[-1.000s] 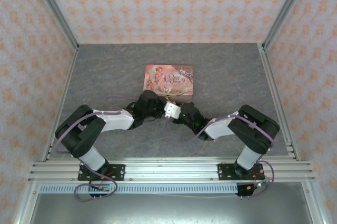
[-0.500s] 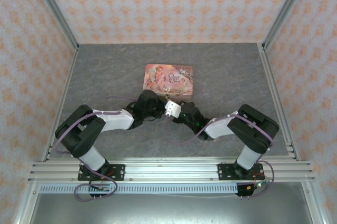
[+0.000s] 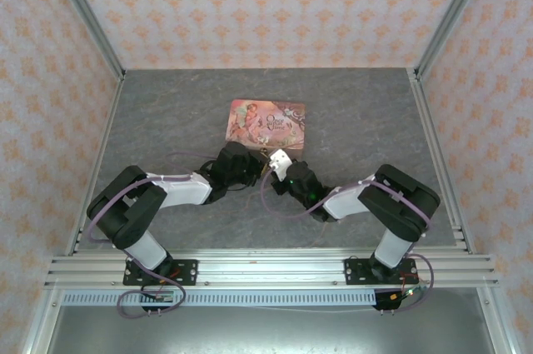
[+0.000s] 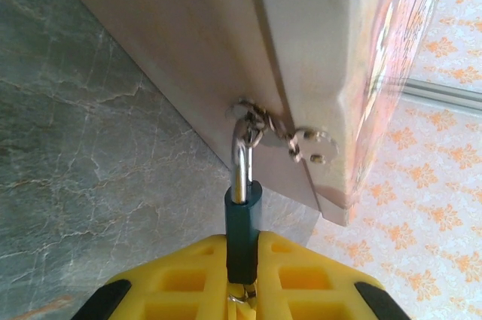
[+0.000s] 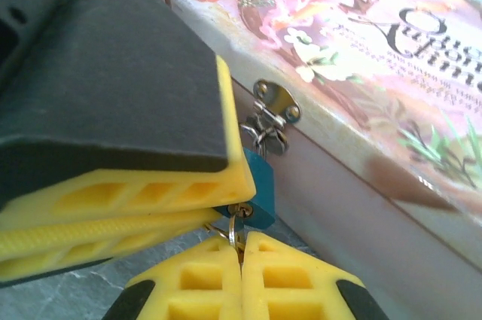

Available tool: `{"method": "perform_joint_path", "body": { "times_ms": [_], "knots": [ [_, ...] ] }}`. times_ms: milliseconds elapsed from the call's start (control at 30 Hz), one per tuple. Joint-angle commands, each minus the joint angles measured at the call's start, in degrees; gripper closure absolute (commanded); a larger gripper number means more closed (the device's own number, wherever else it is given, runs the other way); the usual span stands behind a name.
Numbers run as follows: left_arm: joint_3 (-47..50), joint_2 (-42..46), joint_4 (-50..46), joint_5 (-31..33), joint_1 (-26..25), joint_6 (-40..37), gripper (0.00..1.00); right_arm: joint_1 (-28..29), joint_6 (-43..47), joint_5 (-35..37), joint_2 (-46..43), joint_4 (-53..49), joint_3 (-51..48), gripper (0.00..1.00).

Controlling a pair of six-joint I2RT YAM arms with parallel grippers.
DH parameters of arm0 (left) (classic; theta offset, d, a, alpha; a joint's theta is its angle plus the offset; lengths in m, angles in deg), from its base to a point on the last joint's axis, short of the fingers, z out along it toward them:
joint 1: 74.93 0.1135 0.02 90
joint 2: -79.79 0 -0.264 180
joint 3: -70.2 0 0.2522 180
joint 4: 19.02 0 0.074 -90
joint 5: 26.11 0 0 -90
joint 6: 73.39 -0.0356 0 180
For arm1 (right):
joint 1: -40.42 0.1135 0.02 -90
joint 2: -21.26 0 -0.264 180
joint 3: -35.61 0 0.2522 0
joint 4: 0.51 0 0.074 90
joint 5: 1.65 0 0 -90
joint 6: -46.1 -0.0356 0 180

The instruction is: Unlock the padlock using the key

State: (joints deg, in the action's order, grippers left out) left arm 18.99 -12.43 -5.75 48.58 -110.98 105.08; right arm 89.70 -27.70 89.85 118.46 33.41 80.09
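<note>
Top external, left pincer nearer box [image 3: 266, 123], gripping padlock [image 4: 242, 218]

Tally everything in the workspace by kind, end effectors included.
Box: 1
Padlock: 1
Key: 1
End effectors: 2 (left end effector, right end effector)
Total: 5

Padlock [image 4: 242, 214] on the box's [image 3: 266, 123] near-side hasp [image 5: 275, 102], in the left pincer [image 4: 242, 251]; key [image 5: 235, 228] in the right pincer [image 5: 241, 254]
</note>
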Motion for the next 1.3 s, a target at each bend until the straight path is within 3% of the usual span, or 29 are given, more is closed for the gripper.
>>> {"method": "perform_joint_path", "body": {
  "times_ms": [0, 367, 500, 800, 933, 1267],
  "knots": [
    [-0.1, -0.1, -0.9, -0.2, -0.3, 0.1, 0.86, -0.3, -9.2, -1.0, 1.2, 9.1, 0.4, 1.0],
    [0.8, 0.1, -0.6, 0.2, -0.2, 0.1, 0.85, -2.8, -16.2, -7.3, 2.8, 11.9, 0.2, 1.0],
    [0.4, 1.0, -2.0, 0.1, 0.4, -1.5, 0.74, -2.9, -17.1, -8.3, 3.0, 8.1, 1.3, 1.0],
    [2.9, 5.4, -5.9, 0.6, 2.8, -4.0, 0.62, -3.0, -23.7, -11.2, 4.8, 9.4, 0.7, 1.0],
    [3.5, 10.2, -10.9, 0.7, 4.3, -7.3, 0.47, -3.0, -28.2, -12.9, 4.9, 10.8, 0.4, 1.0],
    [1.6, 23.8, -27.5, -1.9, 15.7, -19.8, 0.24, -3.1, -52.5, -12.4, 6.0, 16.8, -1.0, 1.0]
  ]
}}
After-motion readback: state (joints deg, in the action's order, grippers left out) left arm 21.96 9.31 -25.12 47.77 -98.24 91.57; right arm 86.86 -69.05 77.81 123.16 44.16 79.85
